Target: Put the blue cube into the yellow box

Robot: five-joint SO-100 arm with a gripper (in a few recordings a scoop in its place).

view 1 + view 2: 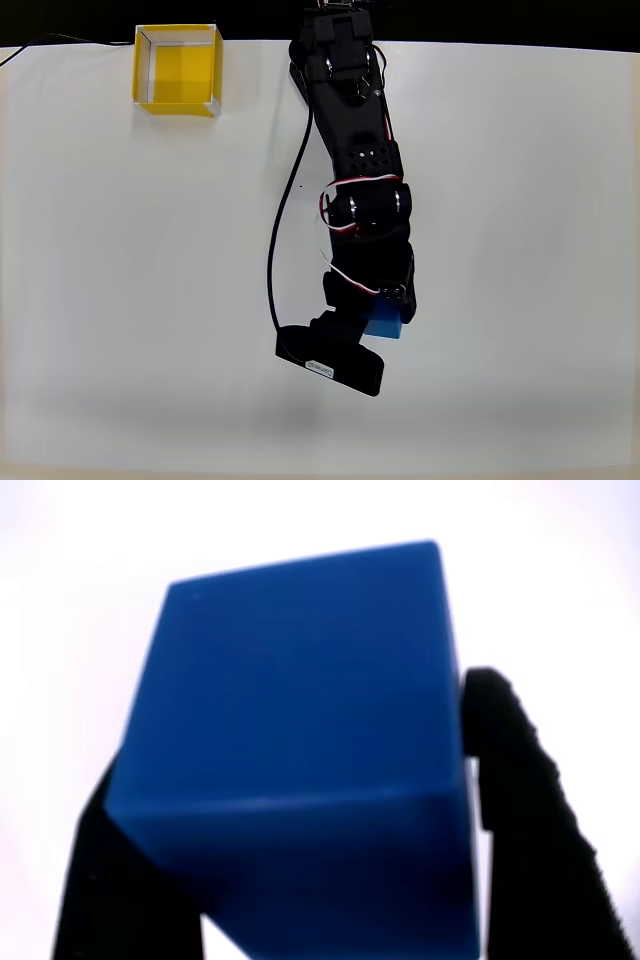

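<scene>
Claw [300,880]: you have both black fingers [530,810] pressed against opposite sides of the blue cube [300,700], gripping it for carrying | Cube [385,322]: beneath the arm's tip, held well above the white table [520,300] | Yellow box [178,70]: far corner, well apart, so a long carry awaits you.

White table [120,300], yellow box [178,70] at far-left edge

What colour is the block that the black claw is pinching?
Bright blue, plain and matte. The cube shows best in the wrist view, between the gripper's black fingers.
</scene>
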